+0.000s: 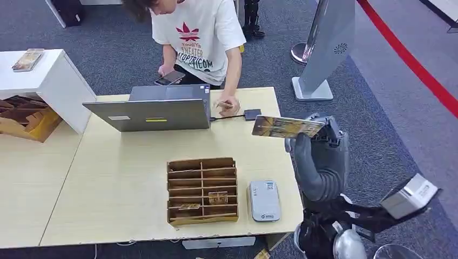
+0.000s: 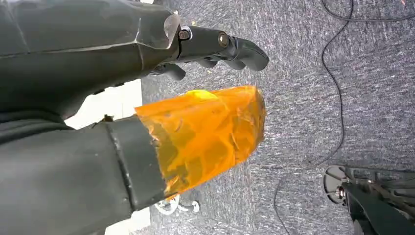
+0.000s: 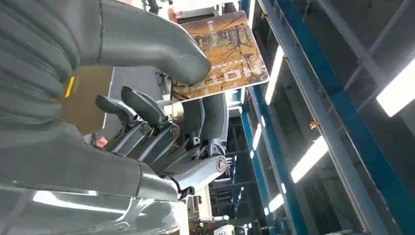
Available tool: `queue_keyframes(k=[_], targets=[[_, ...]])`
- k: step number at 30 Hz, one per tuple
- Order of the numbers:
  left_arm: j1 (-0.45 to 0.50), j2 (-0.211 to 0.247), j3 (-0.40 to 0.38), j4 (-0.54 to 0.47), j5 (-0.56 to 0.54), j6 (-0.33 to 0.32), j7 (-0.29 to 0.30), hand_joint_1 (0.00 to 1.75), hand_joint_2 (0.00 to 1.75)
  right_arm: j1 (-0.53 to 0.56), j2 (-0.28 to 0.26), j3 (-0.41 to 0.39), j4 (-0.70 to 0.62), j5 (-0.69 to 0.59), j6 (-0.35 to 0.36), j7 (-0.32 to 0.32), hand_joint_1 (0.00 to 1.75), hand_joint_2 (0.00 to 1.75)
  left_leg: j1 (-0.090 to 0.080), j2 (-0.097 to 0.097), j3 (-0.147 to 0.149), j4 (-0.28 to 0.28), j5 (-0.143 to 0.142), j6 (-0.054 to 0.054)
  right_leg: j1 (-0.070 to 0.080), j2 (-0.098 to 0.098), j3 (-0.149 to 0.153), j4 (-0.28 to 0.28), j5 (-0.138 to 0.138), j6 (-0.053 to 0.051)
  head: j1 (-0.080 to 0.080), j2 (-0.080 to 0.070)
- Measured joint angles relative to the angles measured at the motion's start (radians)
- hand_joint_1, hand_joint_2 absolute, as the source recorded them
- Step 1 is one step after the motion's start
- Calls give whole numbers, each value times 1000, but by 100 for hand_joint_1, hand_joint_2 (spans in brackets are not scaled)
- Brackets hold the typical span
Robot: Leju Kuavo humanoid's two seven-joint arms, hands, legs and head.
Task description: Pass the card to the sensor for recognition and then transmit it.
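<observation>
1. Right hand (image 1: 318, 141) pinches the flat brown printed card (image 1: 287, 127), raised over the tabletop's (image 1: 124, 186) right edge.
2. Keep it level; lower it onto the grey box-shaped sensor (image 1: 263, 200) at the near edge.
3. Left hand (image 2: 215, 46) hangs idle, fingers loosely curled, holding nothing.

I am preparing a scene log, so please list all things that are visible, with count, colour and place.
card: one, brown-yellow print, held up past the table's right edge
sensor: one, grey-white, on the table right of the box
box: one, brown cardboard with slots, table front centre
laptop: one, grey, table back
table: one, pale wood
cabinet: one, white, back left
stand: one, silver-grey, on the carpet behind the table
person: one, white shirt, behind the laptop, phone in hand
right hand: grey, pinches the card
left hand: dark grey, hangs above the carpet
</observation>
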Motion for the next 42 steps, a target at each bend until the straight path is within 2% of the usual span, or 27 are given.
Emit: queue_keyframes(k=[10,19,24,32,42], targets=[[0,0,0,0,-15,0,0,0,0,-3,0,3,1,48,-9,-4,175,175,0,0,0,0,0,0,0,0,0,0,0,0,0,0],[-8,0,0,0,-60,-1,0,0,0,-166,9,84,108,167,-6,40,175,175,0,0,0,0,1,1,0,0,1,0,0,0,0,0],[-28,1,-3,0,-95,-17,9,0,0,-328,13,132,268,304,-22,111,175,175,0,0,0,0,2,0,0,0,1,1,1,0,0,0],[-60,1,-39,0,-143,-48,46,0,0,-578,60,167,607,539,-68,208,175,175,0,0,0,0,3,-1,0,0,1,1,2,0,0,0],[-79,0,-105,0,-178,-85,71,0,0,-782,111,197,1009,819,-111,322,175,175,0,-1,0,0,3,-1,0,0,0,1,2,0,0,0]])
